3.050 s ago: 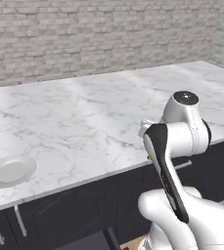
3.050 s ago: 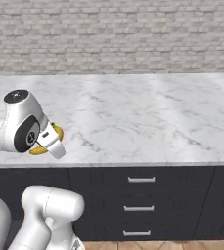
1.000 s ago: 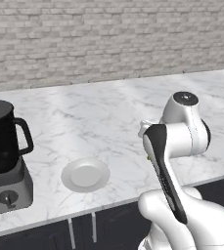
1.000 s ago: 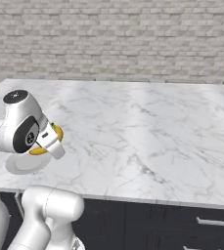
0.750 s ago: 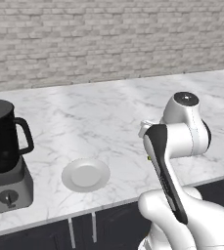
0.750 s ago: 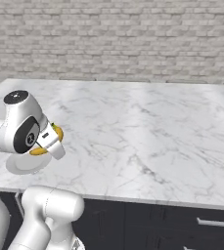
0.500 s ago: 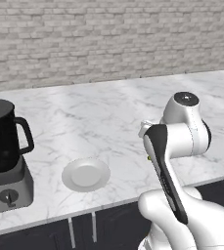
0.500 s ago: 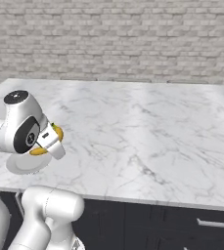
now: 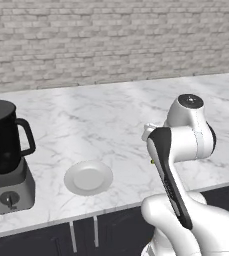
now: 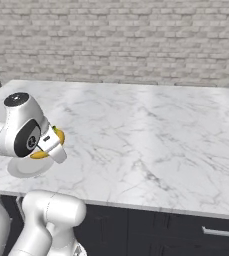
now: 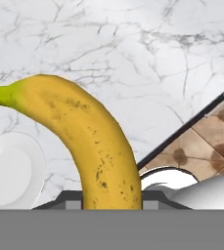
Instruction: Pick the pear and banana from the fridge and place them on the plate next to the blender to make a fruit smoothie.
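My gripper point(image 10: 52, 144) is shut on the yellow banana point(image 11: 91, 141), which curves up and to the left in the hand view and has a green tip. It hangs over the counter's front edge, just right of the round white plate point(image 9: 88, 177). The plate point(image 11: 8, 171) is bare. The black-jug blender point(image 9: 6, 155) stands on its silver base to the left of the plate. The pear and the fridge are out of view.
The marble counter point(image 9: 111, 115) runs wide to the right and back to a grey brick wall point(image 9: 111, 40). Dark cabinet fronts with silver handles point(image 10: 220, 231) lie below the front edge. Tiled floor point(image 11: 206, 141) shows beneath the hand.
Since three seconds ago the base has driven along the counter, so the views shifted and the blender and plate came into view. Over the last second nothing has moved.
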Tool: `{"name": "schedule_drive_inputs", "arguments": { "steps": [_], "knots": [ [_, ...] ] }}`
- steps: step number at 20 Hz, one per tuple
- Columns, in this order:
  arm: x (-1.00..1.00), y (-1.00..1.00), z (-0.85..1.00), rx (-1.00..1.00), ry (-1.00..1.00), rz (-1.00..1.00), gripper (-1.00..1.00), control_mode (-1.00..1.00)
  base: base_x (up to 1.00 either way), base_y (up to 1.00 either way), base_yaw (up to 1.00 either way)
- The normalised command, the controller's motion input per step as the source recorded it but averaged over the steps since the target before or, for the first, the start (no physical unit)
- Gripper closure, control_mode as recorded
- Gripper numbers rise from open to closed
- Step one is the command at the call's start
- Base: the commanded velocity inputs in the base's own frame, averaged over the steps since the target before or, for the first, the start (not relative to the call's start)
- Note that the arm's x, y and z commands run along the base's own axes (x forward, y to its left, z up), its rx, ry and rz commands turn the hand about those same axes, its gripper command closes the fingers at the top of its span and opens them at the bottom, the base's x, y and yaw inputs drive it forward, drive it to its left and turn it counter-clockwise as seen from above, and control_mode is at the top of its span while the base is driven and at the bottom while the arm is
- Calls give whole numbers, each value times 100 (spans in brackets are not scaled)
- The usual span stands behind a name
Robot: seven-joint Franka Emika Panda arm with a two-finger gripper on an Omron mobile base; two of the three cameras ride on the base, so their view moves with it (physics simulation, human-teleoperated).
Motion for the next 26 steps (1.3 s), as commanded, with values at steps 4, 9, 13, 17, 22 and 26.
{"name": "schedule_drive_inputs", "arguments": {
  "steps": [4, 9, 13, 17, 22, 26],
  "knots": [
    [0, 0, 0, 0, 0, 0, 100, 100, -3, 55, 15],
    [-30, 74, -41, -2, 4, 24, 100, -100, -5, 8, 3],
    [1, 100, -59, -8, 15, 30, 100, -100, 0, 0, 0],
    [60, 100, -55, -1, 16, 22, 100, -100, 0, 0, 0],
    [98, 86, -53, 0, 13, 13, 100, -100, 0, 0, 0],
    [82, 37, -62, 0, 6, 6, 100, -100, 0, 0, 0]
  ]
}}
